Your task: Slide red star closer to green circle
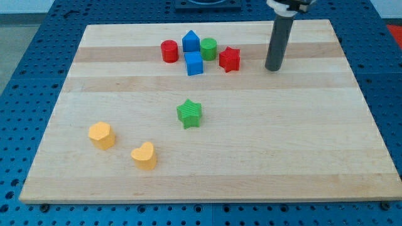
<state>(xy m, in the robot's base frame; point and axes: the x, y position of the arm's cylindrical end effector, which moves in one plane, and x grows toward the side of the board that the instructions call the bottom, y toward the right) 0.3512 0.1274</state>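
Red star [230, 59] sits near the board's [251, 144] top edge, just to the view's right of green circle [209, 48], barely apart. My tip [273, 68], a plain rod with no fingers to judge, rests right of the star, clear of it. Blue cube [194, 63] lies left of the star.

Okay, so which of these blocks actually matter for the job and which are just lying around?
In the job:
red star
green circle, just to the star's left
my tip, to the star's right, apart from it

Lying about:
red cylinder
blue house block
blue cube
green star
two yellow blocks: and a heart
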